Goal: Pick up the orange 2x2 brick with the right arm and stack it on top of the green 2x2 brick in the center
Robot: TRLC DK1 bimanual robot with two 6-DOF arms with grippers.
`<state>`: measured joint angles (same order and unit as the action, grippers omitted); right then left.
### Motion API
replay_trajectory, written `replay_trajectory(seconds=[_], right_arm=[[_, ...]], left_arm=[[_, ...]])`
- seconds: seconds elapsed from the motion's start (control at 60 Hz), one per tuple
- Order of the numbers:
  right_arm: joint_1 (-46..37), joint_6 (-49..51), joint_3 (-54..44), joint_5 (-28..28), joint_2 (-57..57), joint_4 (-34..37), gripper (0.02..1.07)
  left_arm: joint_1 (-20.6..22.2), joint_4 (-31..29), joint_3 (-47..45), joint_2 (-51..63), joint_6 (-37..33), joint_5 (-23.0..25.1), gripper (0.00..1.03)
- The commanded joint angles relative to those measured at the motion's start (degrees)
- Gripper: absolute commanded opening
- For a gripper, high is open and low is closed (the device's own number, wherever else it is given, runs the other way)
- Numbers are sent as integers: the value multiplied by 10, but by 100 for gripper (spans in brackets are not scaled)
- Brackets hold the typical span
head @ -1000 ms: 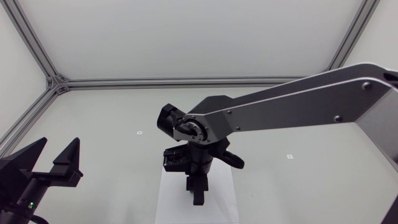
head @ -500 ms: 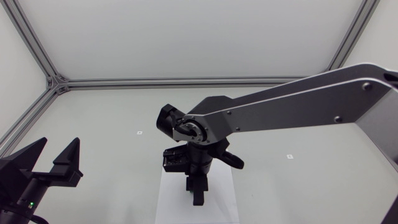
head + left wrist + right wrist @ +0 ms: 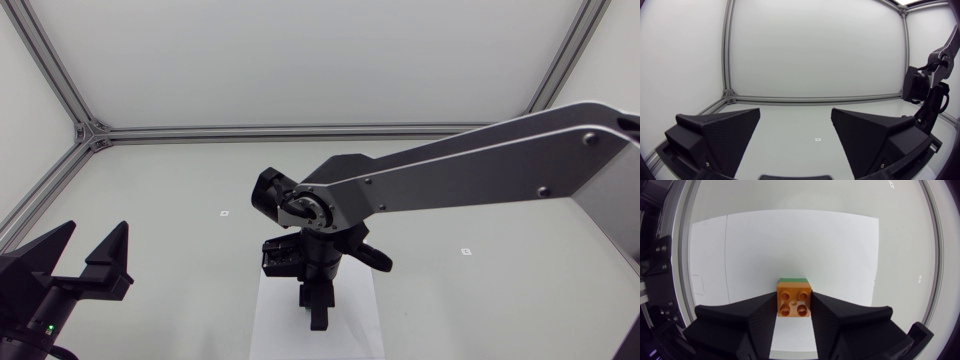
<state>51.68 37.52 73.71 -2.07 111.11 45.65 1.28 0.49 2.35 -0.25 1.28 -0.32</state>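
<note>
Two bricks, one sheet, two arms. In the right wrist view, the right gripper [image 3: 794, 301] is narrowed to one brick's width, and its two black fingers [image 3: 760, 315] press the opposite sides of the single orange 2x2 brick [image 3: 794, 298], whose four studs face the camera. Just past the brick's far edge, underneath it, shows a thin strip of the one green 2x2 brick [image 3: 793, 280]. Whether the two are seated together cannot be told. Both sit over a white sheet of paper [image 3: 790, 245] lying flat on the table [image 3: 900, 240].

From above, the left gripper [image 3: 95, 235] waits at lower left with its fingers spread wide, holding nothing and well apart from the sheet. At lower centre the right gripper [image 3: 318, 308] points down onto the sheet [image 3: 268, 325], and its wrist hides both bricks. The right arm [image 3: 470, 170] crosses in from the right edge. Two small markers [image 3: 225, 213] [image 3: 465, 251] dot the table [image 3: 430, 310] farther back.
</note>
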Motion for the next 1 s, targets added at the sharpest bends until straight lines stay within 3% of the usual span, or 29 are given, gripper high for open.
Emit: replay_trajectory(seconds=[0.0, 0.567, 0.983], right_arm=[[6, -7, -24, 11, 31, 15, 31], [9, -11, -24, 19, 23, 30, 47], [12, -19, -13, 19, 21, 39, 52]], left_arm=[[-1, -8, -23, -5, -8, 2, 99], [-1, -8, -23, -5, -8, 2, 99], [-1, -8, -23, -5, -8, 2, 99]])
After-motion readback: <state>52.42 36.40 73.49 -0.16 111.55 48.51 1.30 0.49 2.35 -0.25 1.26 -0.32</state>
